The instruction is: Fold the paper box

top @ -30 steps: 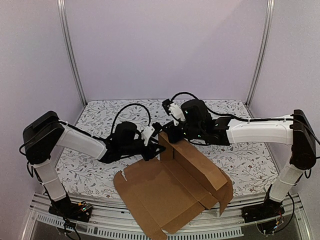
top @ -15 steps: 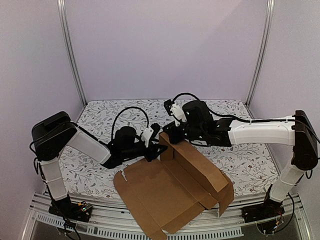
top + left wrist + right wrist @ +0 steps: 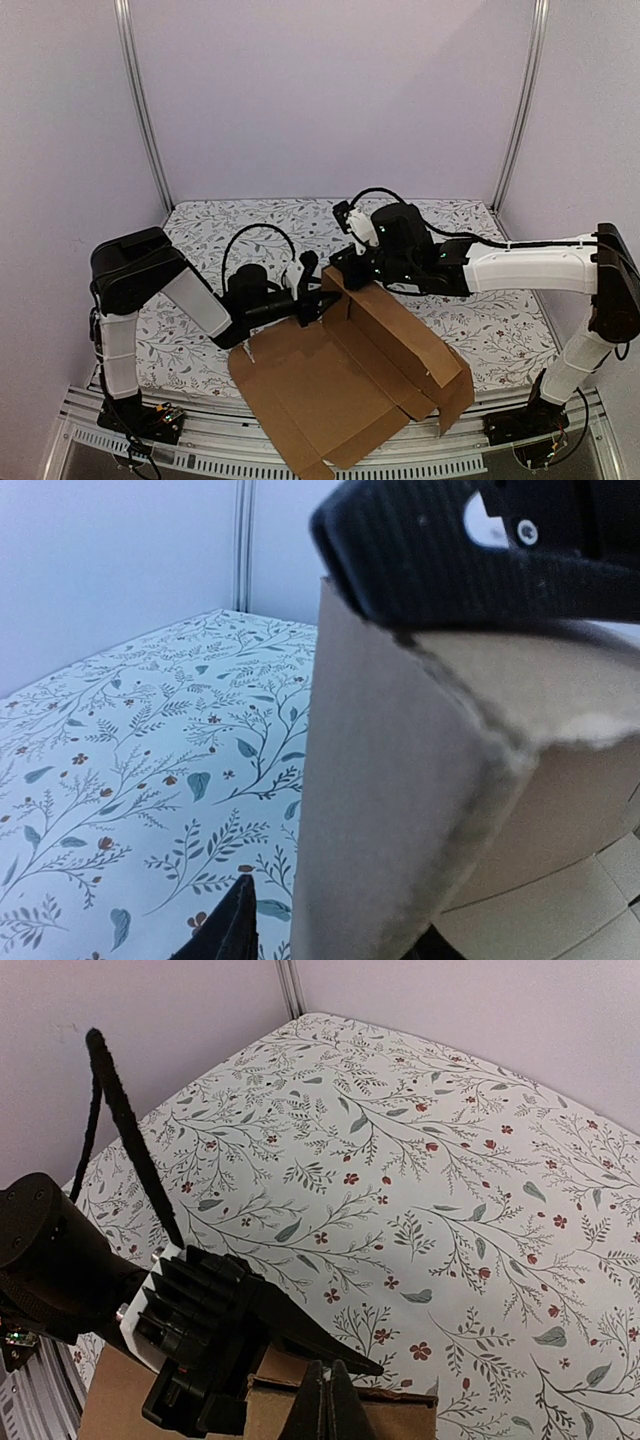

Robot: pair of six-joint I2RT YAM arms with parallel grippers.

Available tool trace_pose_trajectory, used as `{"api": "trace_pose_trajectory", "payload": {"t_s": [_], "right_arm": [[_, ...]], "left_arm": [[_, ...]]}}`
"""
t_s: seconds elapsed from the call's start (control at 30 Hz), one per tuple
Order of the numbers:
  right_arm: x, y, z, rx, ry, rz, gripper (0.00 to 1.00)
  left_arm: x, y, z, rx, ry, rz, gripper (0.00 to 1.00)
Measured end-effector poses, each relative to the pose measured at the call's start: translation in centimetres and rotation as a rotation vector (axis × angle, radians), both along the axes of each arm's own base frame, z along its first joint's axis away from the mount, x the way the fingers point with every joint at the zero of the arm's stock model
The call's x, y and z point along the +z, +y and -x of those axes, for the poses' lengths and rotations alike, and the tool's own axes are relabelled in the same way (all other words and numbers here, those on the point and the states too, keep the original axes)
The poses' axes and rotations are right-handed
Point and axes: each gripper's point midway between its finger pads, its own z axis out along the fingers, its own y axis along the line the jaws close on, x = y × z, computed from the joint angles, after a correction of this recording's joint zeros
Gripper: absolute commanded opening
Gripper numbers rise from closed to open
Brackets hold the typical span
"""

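The left gripper (image 3: 315, 300) is moving closer at the raised flap's (image 3: 390, 800) 9 o'clock, straddling it, grip impossible to tell; the right gripper (image 3: 324, 1385), closed tight, is pressing its top from 1 o'clock, so the box (image 3: 340, 385), at the flowered cloth's (image 3: 200, 240) 6 o'clock, is gaining a side; lilac walls (image 3: 330, 100) are enclosing everything

I'm watching the left arm (image 3: 190, 300) folding low and reaching rightward, the left pincer (image 3: 318, 300) sitting just below-left of the right pincer (image 3: 338, 268), jaws standing partly apart. The right arm (image 3: 520, 268) is stretching leftward, wrist tipping down, its pincer's jaws pressing fully together.
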Motion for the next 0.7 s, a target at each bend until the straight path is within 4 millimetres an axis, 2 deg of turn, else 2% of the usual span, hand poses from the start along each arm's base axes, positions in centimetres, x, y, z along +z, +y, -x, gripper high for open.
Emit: {"api": "trace_pose_trajectory", "payload": {"t_s": [0.43, 0.63, 0.7], "right_arm": [[0.0, -0.3, 0.2, -0.003, 0.001, -0.009, 0.00], [0.0, -0.4, 0.3, -0.003, 0.001, -0.010, 0.00], [0.0, -0.4, 0.3, -0.003, 0.001, -0.012, 0.00]], "left_arm": [[-1.1, -0.9, 0.4, -0.056, -0.020, 0.032, 0.35], [0.3, -1.7, -0.1, -0.065, -0.046, 0.069, 0.25], [0.4, -1.9, -0.1, -0.070, -0.046, 0.074, 0.17]]}}
